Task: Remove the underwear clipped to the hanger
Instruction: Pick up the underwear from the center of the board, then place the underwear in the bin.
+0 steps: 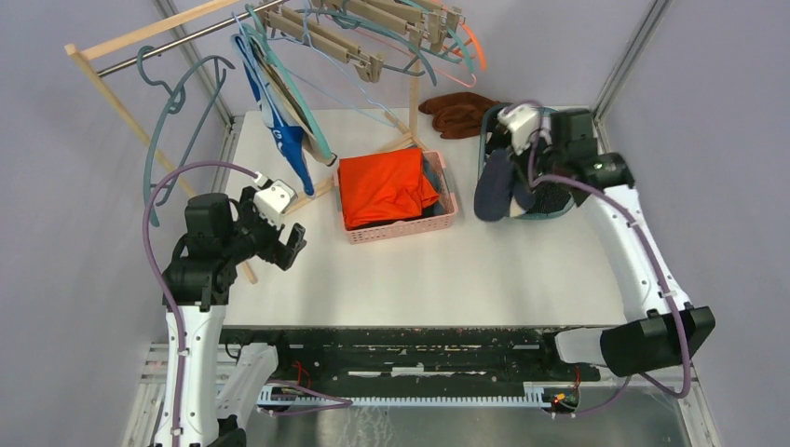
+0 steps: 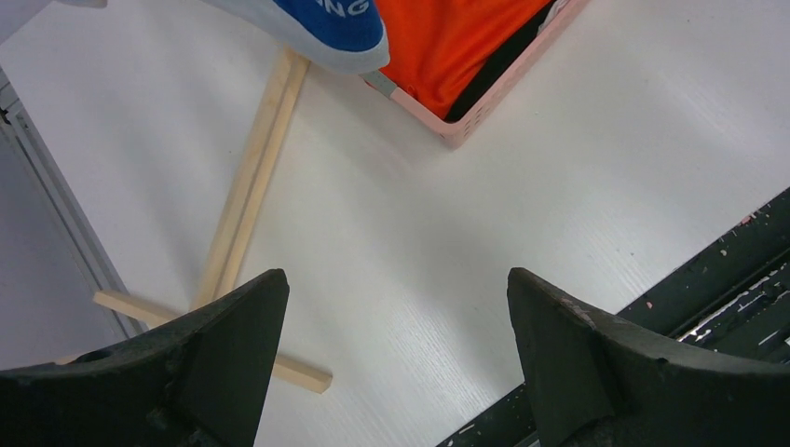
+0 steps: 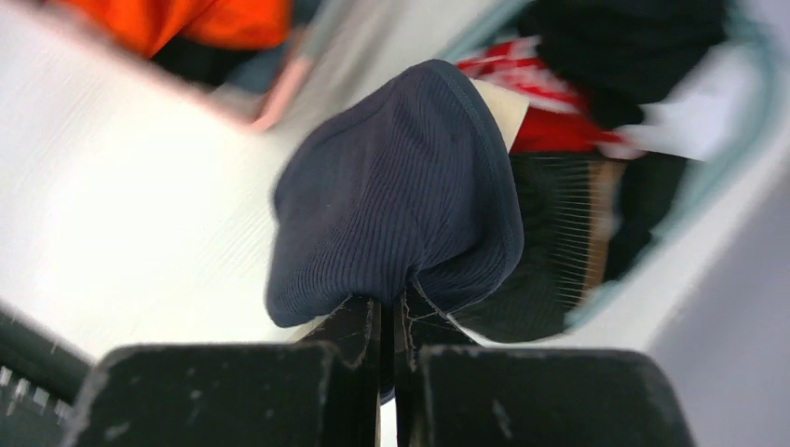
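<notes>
The right gripper (image 3: 391, 312) is clamped shut on a fold of the dark navy underwear (image 3: 391, 196), which is held up, bunched, to the right of the pink basket (image 1: 401, 229) and over the near left rim of the teal basket (image 3: 762, 74). Dark and red fabric is seen inside that teal basket. An orange garment (image 1: 382, 186) is piled in the pink basket, and a brown cloth (image 1: 461, 114) lies behind it to the right on the white table (image 1: 466, 270).

To the left of the pink basket, the royal blue underwear (image 1: 284, 140) with white trim is hung from a teal hanger (image 1: 298, 107) on the wooden rack (image 2: 251, 177); its lower edge dangles near the basket's left wall. Whether it is clipped cannot be told.

The left gripper (image 2: 396, 317) is held in front of and to the left of the pink basket, above the bare table by the rack's foot. Its fingers are spread wide apart and nothing is held between them.
</notes>
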Controlling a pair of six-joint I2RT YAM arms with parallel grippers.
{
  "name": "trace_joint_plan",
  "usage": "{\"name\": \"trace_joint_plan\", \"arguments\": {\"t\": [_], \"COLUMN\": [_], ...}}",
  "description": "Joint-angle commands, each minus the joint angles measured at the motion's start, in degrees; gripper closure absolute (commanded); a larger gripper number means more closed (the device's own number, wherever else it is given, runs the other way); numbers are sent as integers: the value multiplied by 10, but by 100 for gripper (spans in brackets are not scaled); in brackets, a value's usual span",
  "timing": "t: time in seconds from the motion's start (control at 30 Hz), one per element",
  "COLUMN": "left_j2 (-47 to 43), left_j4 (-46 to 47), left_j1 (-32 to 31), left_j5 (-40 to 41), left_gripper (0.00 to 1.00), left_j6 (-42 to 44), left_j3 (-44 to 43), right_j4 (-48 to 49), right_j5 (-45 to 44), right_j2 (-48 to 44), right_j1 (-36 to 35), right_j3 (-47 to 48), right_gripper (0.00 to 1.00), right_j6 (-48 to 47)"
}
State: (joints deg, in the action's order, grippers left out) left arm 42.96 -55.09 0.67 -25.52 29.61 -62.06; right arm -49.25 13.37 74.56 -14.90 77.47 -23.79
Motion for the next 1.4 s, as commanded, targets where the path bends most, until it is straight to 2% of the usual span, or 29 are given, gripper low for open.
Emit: {"name": "trace_joint_plan", "arguments": {"t": [0.0,0.23,0.37,0.5,0.63,0.87,1.13,1.2,1.37], "left_j2": [-6,-14,-18,-22,-27,-29,-33,-34,-34], "left_j4": [28,29,27,26,25,28,32,30,26], "left_j1": [1,1,1,1,1,1,1,1,1], "left_j5": [15,22,22,22,23,41,72,77,87], "left_gripper": [6,6,6,6,5,4,4,4,4], "left_j6": [-20,-23,-21,-19,-17,-20,-32,-36,-50], "left_j3": [3,3,3,3,4,3,-10,-18,-37], "right_j4": [4,9,5,1,-1,-3,6,0,-7], "right_j5": [-24,-61,-97,-97,-83,-87,-116,-115,-99], "right_j2": [49,215,309,387,441,513,560,555,503], "right_j1": [110,214,225,224,218,186,188,189,188], "right_j3": [148,359,465,509,511,442,390,390,380], "right_gripper": [99,99,99,99,99,96,83,77,49], "right_j6": [63,95,101,117,124,118,87,77,55]}}
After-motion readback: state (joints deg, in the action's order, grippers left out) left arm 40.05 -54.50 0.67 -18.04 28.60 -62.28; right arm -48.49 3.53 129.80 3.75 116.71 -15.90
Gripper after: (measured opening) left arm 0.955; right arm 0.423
